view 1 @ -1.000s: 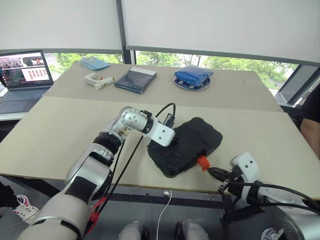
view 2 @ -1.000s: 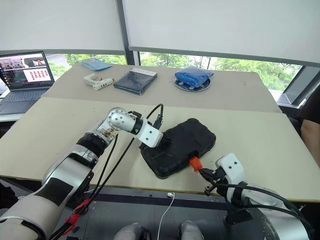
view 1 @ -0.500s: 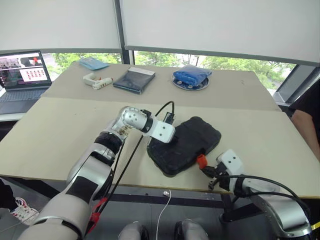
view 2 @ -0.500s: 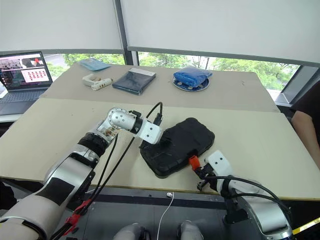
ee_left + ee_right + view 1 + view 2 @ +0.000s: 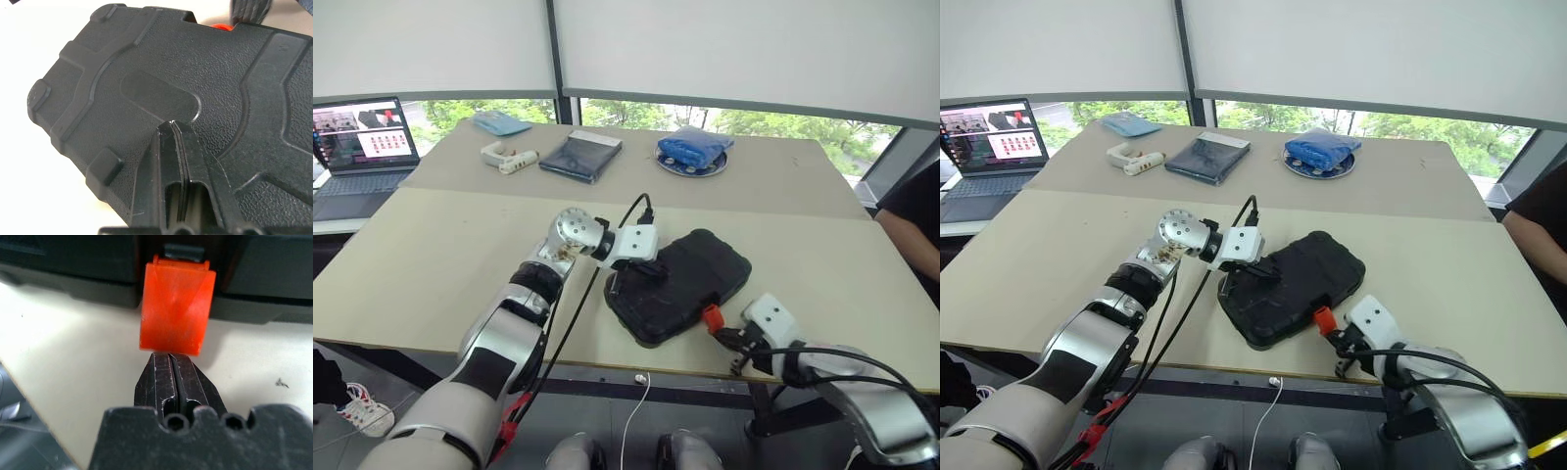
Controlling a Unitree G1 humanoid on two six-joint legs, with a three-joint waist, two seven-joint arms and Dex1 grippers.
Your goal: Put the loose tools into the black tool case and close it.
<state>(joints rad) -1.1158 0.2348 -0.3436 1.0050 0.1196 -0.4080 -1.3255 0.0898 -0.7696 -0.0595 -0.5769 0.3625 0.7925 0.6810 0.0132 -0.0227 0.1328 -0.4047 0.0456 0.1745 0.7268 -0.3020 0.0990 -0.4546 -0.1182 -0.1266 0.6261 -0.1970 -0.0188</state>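
Note:
The black tool case (image 5: pixel 697 272) lies with its closed lid facing up near the table's front edge. Its orange latch (image 5: pixel 712 316) sticks out from the front side toward me. My left gripper (image 5: pixel 634 275) is shut, and its tips (image 5: pixel 172 128) rest on the textured lid near its middle. My right gripper (image 5: pixel 724 336) is shut too, with nothing held. Its fingertips (image 5: pixel 171 357) sit right at the lower edge of the orange latch (image 5: pixel 176 308). The loose tools are out of view.
On the far table lie a dark flat pouch (image 5: pixel 579 155), a blue bundle on a round plate (image 5: pixel 693 149), a white tool (image 5: pixel 507 157) and a blue packet (image 5: pixel 499 122). A laptop (image 5: pixel 357 147) stands at the left. A person's arm (image 5: pixel 913 227) shows at the right edge.
My left hand has rolled on the lid, so its black fingers now show. My right gripper has edged in closer to the orange latch. The case has stayed where it was.

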